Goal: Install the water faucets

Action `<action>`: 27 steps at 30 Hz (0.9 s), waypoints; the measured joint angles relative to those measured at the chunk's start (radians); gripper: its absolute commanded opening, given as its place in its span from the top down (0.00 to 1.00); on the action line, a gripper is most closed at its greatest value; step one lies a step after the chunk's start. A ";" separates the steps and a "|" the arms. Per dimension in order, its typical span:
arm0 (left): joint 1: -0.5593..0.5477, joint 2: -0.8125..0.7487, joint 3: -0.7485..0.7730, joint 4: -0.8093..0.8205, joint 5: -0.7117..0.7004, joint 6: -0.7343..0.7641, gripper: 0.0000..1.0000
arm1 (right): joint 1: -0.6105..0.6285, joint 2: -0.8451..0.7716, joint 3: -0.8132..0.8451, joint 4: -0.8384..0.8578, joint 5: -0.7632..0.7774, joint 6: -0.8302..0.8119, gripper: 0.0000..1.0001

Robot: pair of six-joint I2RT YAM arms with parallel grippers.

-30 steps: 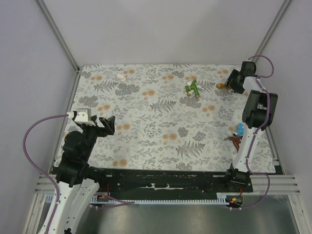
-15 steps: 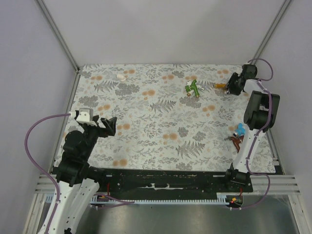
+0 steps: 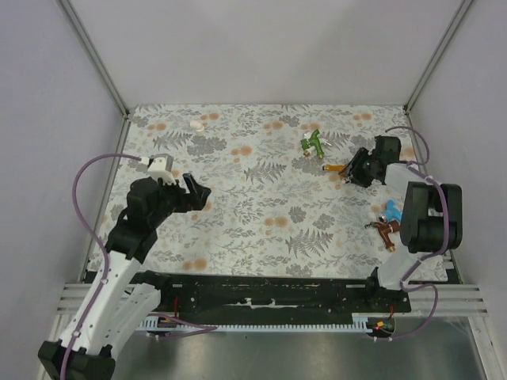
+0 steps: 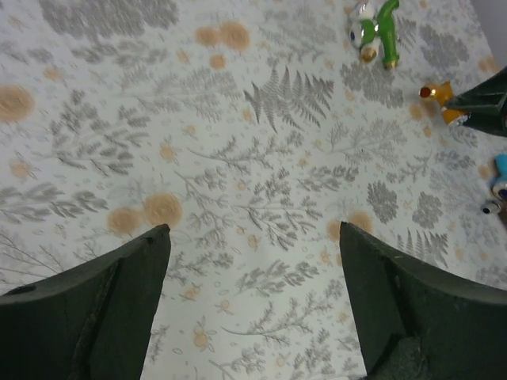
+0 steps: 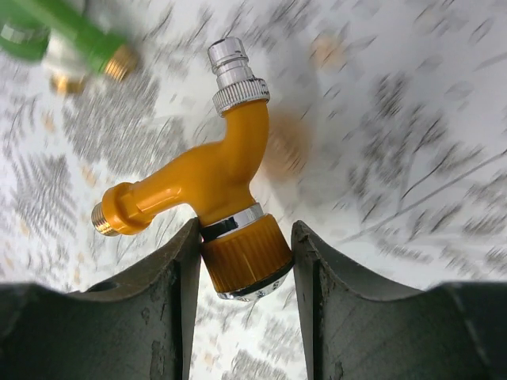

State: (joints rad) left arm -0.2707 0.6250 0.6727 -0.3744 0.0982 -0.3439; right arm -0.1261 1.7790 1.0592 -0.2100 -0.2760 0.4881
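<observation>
right arm's swung in from the far right corner, and the right gripper now sits nearer the middle of the floral table, just near-right of the green faucet. it's carried the orange faucet along. a second ago that piece was up by the back right edge, now it hangs out of the jaws toward the left. the jaws have narrowed too, and they're clamped on the faucet's ribbed round knob, one finger on each side. chrome nozzle points away from the wrist, threaded brass end off to one side. the cloth behind it is smeared in the wrist view, so whether the faucet clears the table i can't tell.

over on the left, big change as well: the left arm has dipped and reached forward, and the left gripper is further in over the table than before. its jaws are spread wide with only patterned cloth between them, nothing gripped.

everything else has stayed put. green faucet in the same spot at the back, blue faucet and dark red faucet close together by the right arm, small white fitting at the far left.
</observation>
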 measured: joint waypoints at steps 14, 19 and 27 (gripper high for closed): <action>-0.169 0.289 -0.131 0.271 0.262 -0.350 0.05 | 0.374 -0.483 -0.407 0.180 0.001 0.108 0.75; -0.312 0.398 -0.131 0.441 0.209 -0.441 0.05 | 0.553 -0.577 -0.465 0.244 0.068 0.153 0.74; -0.430 0.535 -0.098 0.592 0.119 -0.531 0.15 | 0.750 -0.618 -0.481 0.332 0.183 0.182 0.74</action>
State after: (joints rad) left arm -0.7010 1.1603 0.5751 0.2176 0.2173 -0.8749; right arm 0.6243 1.1610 0.5777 0.1223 -0.0925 0.6704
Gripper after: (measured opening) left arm 0.915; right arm 0.516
